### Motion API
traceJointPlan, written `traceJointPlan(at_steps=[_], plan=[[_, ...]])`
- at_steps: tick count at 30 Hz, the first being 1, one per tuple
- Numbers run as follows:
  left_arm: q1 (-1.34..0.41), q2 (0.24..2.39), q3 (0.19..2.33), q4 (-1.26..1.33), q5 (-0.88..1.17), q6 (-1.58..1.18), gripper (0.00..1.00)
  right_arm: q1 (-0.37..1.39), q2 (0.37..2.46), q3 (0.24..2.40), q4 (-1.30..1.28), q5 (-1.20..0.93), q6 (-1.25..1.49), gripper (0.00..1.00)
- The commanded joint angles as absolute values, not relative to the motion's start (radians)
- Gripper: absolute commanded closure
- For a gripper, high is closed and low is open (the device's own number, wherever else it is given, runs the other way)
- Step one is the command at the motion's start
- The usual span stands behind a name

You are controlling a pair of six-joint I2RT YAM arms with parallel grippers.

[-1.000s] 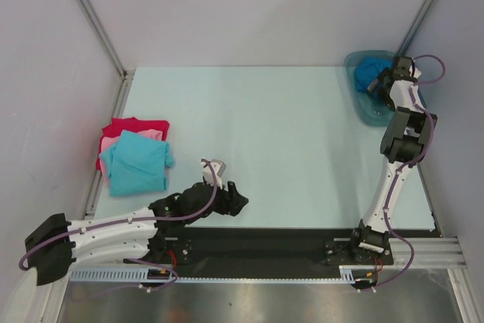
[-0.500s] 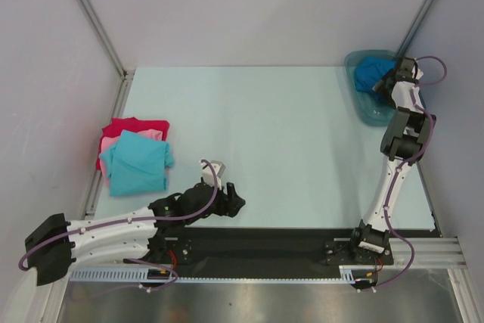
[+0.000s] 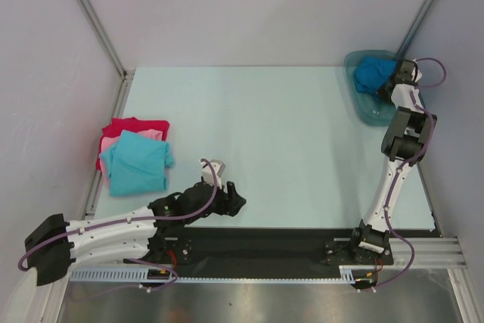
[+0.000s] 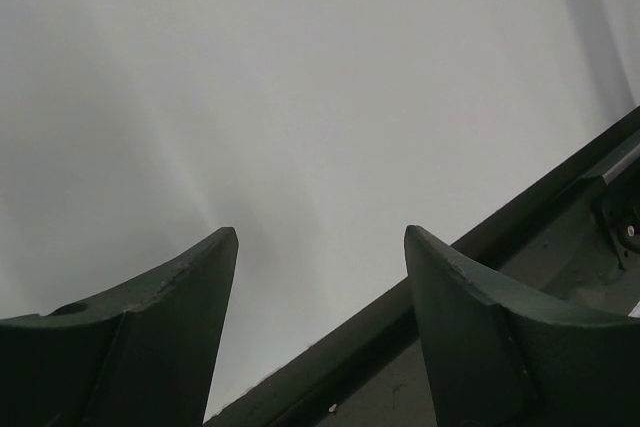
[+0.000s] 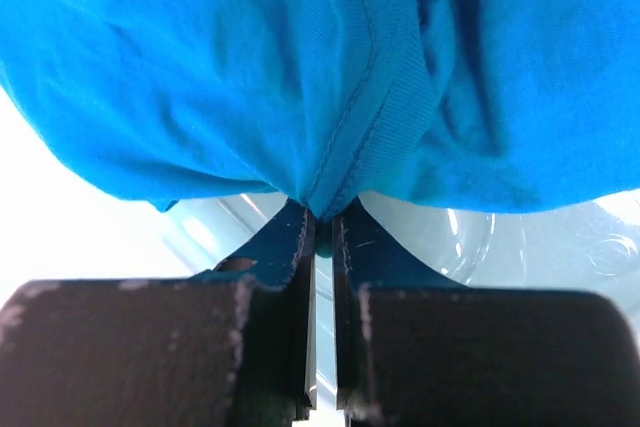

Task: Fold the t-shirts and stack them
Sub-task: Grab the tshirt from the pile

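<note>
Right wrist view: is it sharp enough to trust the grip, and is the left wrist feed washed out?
Right wrist: sharp; the stitched hem of the blue t-shirt reads clearly where the right gripper pinches it, with glare spots on the tray. Left wrist: pale, streaky, nearly featureless background behind the dark, open left gripper. Top external: even light, soft shadows.

Top cam: high over near edge, looks down on whole bench [image 3: 265, 134]. L wrist cam: low, close, looks out past left gripper [image 4: 318, 237] at pale surface [image 4: 250, 67]. R wrist cam: v. close on blue t-shirt [image 5: 250, 67] over tray [image 5: 480, 237]; both also in top view, far-right corner.
</note>
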State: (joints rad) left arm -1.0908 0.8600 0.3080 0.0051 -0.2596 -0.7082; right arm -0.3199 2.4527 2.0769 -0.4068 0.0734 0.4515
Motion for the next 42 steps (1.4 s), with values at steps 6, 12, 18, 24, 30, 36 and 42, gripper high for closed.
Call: traceJointPlan(at_steps=[6, 12, 18, 24, 30, 36, 42], plan=[[-1.098, 0.87, 0.305, 0.061, -0.264, -0.727, 0.26, -0.287, 2.261, 1.98, -0.282, 0.055, 0.491, 1.0], [-1.097, 0.948, 0.334, 0.106, -0.345, -0.671, 0.23, -0.255, 2.157, 1.953, -0.221, -0.017, 0.575, 1.0], [-0.988, 1.092, 0.518, 0.163, -0.356, -0.516, 0.21, -0.21, 2.08, 1.91, -0.209, -0.046, 0.614, 1.0], [-0.832, 1.267, 0.707, 0.222, -0.262, -0.408, 0.21, -0.16, 1.947, 1.767, -0.17, -0.021, 0.611, 1.0], [-0.654, 1.459, 0.863, 0.276, -0.128, -0.362, 0.21, -0.104, 1.792, 1.592, -0.135, -0.015, 0.653, 1.0], [-0.528, 1.578, 0.885, 0.336, -0.008, -0.465, 0.22, -0.054, 1.671, 1.517, -0.114, -0.02, 0.666, 1.0], [-0.531, 1.565, 0.756, 0.434, 0.052, -0.514, 0.23, -0.035, 1.628, 1.612, -0.159, -0.052, 0.673, 1.0]])
